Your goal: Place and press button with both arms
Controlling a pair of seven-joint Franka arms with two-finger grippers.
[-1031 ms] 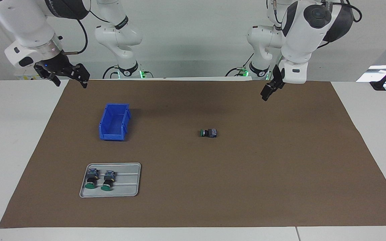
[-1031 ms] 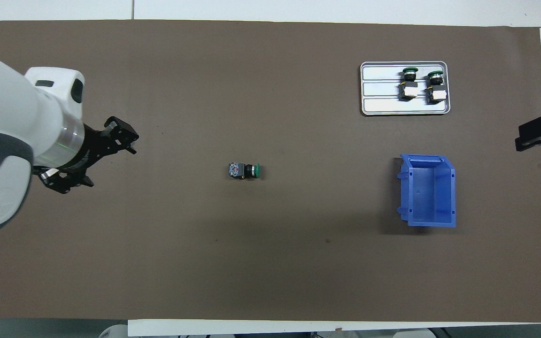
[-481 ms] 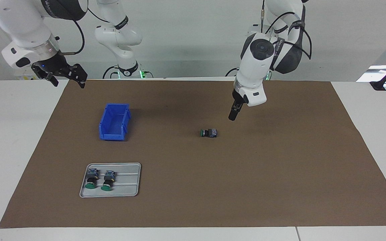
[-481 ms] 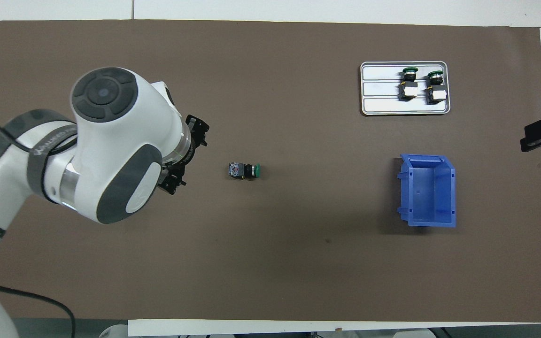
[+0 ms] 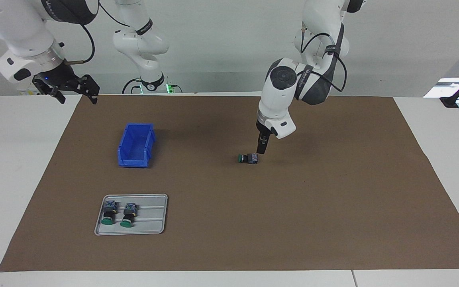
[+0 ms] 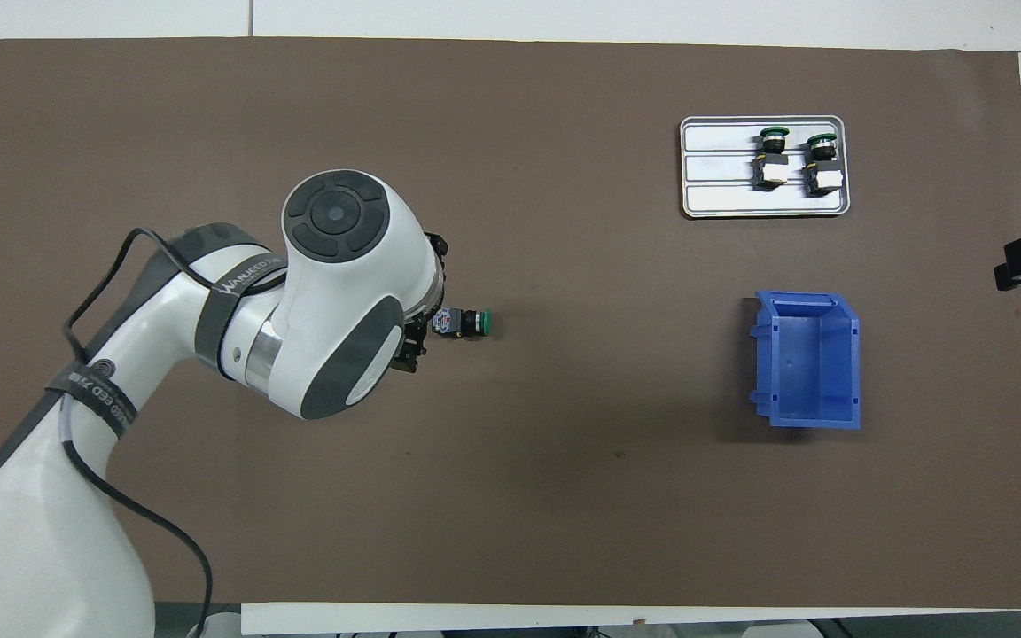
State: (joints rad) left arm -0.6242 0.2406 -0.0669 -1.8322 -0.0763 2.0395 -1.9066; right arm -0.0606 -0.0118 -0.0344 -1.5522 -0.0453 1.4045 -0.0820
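Left arm: the white jointed arm bends low over the mat, its left gripper (image 5: 260, 152) pointing down, fingers spread, just beside the terminal end of the button, not gripping it.
Right arm: waits; right gripper (image 5: 76, 91) spread, hanging over the table edge near the blue bin.
Button (image 5: 248, 158): small switch with green mushroom cap, black cylindrical body, blue-grey block, lying on its side mid-mat, well apart from the bin.
Blue bin (image 5: 136, 145): open plastic box.
Tray (image 5: 150, 227): grey ribbed metal, farther from the robots than the bin, holding two like buttons (image 5: 118, 214).
Mat (image 5: 333, 199): flat brown paper.
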